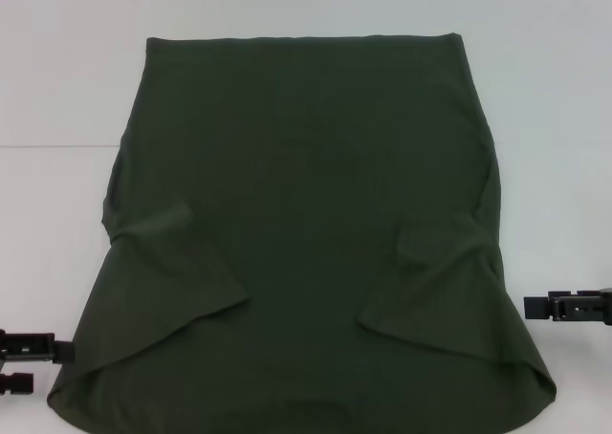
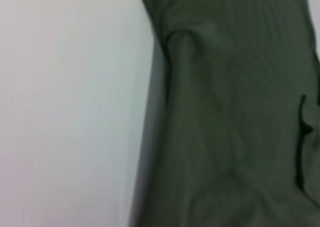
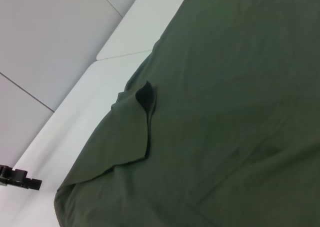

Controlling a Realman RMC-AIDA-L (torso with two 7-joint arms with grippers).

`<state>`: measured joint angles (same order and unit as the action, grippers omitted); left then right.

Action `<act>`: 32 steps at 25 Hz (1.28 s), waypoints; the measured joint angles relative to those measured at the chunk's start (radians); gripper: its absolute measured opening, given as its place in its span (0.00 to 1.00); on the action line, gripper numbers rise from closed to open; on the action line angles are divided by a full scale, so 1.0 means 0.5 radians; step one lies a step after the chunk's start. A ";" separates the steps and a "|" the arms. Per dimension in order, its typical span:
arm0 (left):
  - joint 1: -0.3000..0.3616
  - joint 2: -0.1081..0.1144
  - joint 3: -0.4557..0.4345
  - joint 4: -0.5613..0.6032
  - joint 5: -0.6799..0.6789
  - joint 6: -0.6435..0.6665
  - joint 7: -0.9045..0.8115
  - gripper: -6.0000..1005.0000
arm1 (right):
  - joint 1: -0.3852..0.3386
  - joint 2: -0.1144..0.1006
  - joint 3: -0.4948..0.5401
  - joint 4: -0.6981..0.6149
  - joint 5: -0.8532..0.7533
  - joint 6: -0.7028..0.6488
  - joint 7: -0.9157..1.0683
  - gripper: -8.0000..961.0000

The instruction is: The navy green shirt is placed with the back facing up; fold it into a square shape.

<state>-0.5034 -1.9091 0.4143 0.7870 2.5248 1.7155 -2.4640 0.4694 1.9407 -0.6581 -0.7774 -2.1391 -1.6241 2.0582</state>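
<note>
While you scan the head view, take the entries below as your stock list.

Surface: you have a white table (image 1: 57, 90), matt and smooth, with one thin straight seam running across it on the robot's left and meeting the cloth's edge.

Room: from the right wrist view you see pale grey floor panels (image 3: 45, 42) beyond the table's edge, split by thin dark joint lines.

Item: the navy green shirt (image 1: 306, 195) lies flat across the middle of the table, plain side up, reaching from the far part of the surface down to the near edge of the head view.

Material: you are looking at soft, matt dark olive knit with no print showing; shallow ripples run along it in the left wrist view (image 2: 225, 112).

Shape: the far edge is a straight fold or hem; the outline flares wider toward the robot, and the near edge curves.

Sleeves: both are folded inward onto the body, the left sleeve (image 1: 182, 262) as a broad flap and the right sleeve (image 1: 430, 281) as a more crumpled flap with a small raised pucker (image 3: 146, 98).

Left gripper (image 1: 24, 358): you find it low at the robot's left, just beside the shirt's near corner; its jaws stand open, but whether it touches the cloth, you cannot tell.

Right gripper (image 1: 564, 306): it sits off the shirt's right flank, apart from the cloth over bare table; its jaw setting cannot be read.
</note>
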 joint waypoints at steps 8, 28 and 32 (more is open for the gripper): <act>-0.083 -0.016 0.072 0.000 0.201 -0.106 -0.077 0.93 | 0.004 -0.007 0.000 -0.001 -0.005 0.001 -0.003 0.95; -0.125 -0.048 0.218 0.012 0.236 -0.179 -0.168 0.93 | 0.023 0.031 -0.034 -0.017 -0.205 -0.249 -0.581 0.95; -0.129 -0.052 0.217 0.009 0.230 -0.179 -0.161 0.93 | 0.030 0.055 -0.056 -0.052 -0.209 -0.314 -0.813 0.95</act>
<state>-0.5681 -1.9351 0.5229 0.7917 2.6397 1.6262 -2.5447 0.4845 1.9684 -0.6863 -0.8036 -2.2436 -1.7812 1.6518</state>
